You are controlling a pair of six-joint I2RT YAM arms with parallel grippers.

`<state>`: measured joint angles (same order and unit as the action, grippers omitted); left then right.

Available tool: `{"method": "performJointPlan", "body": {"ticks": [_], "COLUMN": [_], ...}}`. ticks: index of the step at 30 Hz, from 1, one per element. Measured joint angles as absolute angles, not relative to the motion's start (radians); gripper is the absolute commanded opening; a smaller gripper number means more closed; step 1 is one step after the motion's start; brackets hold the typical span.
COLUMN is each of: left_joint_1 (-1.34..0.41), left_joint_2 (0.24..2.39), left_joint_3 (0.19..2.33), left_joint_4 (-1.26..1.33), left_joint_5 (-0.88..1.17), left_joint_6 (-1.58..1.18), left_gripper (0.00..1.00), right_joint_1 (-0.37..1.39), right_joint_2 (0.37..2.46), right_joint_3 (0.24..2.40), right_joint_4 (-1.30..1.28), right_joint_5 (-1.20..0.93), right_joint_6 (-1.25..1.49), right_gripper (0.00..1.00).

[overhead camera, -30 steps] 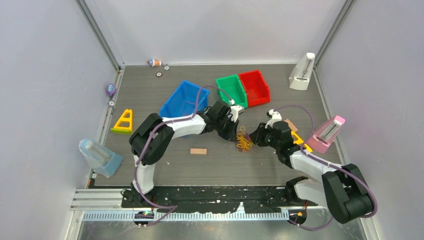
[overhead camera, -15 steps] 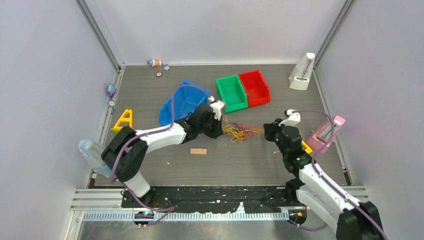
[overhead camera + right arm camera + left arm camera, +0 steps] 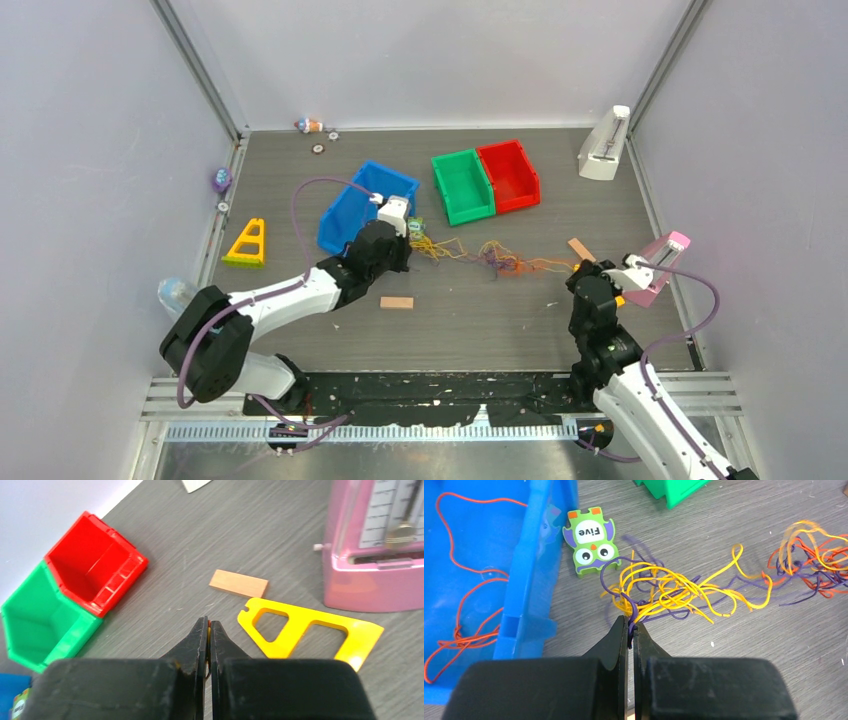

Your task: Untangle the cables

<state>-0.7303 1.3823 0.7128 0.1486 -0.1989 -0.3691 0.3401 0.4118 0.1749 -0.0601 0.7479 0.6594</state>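
Left gripper (image 3: 630, 627): jaws pressed together, pinching purple and yellow strands at one end of the cables (image 3: 674, 587).

Right gripper (image 3: 209, 625): jaws pressed together. A yellow-orange sliver shows between them, and in the top view a thin strand runs to it, so I judge it holds the far end.

The cables hang drawn out above the table (image 3: 480, 320) between the grippers, with a mixed-colour knot near the middle.

Judgement: pull apart slowly and low. If the knot tightens, ease off and regrip a single colour. Keep the strands clear of the owl tile (image 3: 589, 542) just beside the left end.

One orange-red strand (image 3: 469, 570) lies apart in the blue bin (image 3: 531, 580).

Surface: dark grey wood grain, matte; thin strands should drag lightly.

Farther back: green bin (image 3: 462, 185), red bin (image 3: 510, 172), white metronome (image 3: 380, 555), plain white walls.
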Motion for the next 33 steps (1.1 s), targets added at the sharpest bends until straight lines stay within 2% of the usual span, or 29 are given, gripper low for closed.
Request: {"method": "performJointPlan", "body": {"ticks": [3, 5, 6, 8, 10, 16, 23, 33], "left_joint_1": [-0.730, -0.730, -0.728, -0.727, -0.727, -0.748, -0.800, -0.868], "left_joint_2": [1.382, 1.383, 1.385, 1.395, 1.418, 1.459, 1.472, 1.524], "left_joint_3": [0.713, 0.713, 0.714, 0.718, 0.730, 0.754, 0.793, 0.860], "left_joint_4": [0.151, 0.153, 0.155, 0.164, 0.169, 0.184, 0.200, 0.186], "left_joint_5": [-0.218, -0.215, -0.200, -0.157, -0.105, 0.031, 0.137, 0.176], "left_joint_6": [-0.369, -0.365, -0.360, -0.354, -0.344, -0.304, -0.249, -0.177], "left_gripper": [0.00, 0.00, 0.00, 0.00, 0.00, 0.00, 0.00, 0.00], "right_joint_1": [0.339, 0.338, 0.338, 0.337, 0.337, 0.337, 0.362, 0.480], "right_joint_2": [0.412, 0.413, 0.416, 0.437, 0.476, 0.683, 0.897, 0.919], "right_joint_3": [0.175, 0.172, 0.169, 0.166, 0.164, 0.165, 0.175, 0.199], "right_joint_4": [-0.091, -0.083, -0.062, -0.007, 0.062, 0.262, 0.426, 0.562], "right_joint_5": [0.788, 0.772, 0.739, 0.635, 0.506, 0.133, -0.203, -0.385], "right_joint_6": [0.672, 0.643, 0.617, 0.550, 0.485, 0.367, 0.329, 0.281], "right_gripper": [0.07, 0.22, 0.53, 0.85, 0.94, 0.94, 0.78, 0.65]}}
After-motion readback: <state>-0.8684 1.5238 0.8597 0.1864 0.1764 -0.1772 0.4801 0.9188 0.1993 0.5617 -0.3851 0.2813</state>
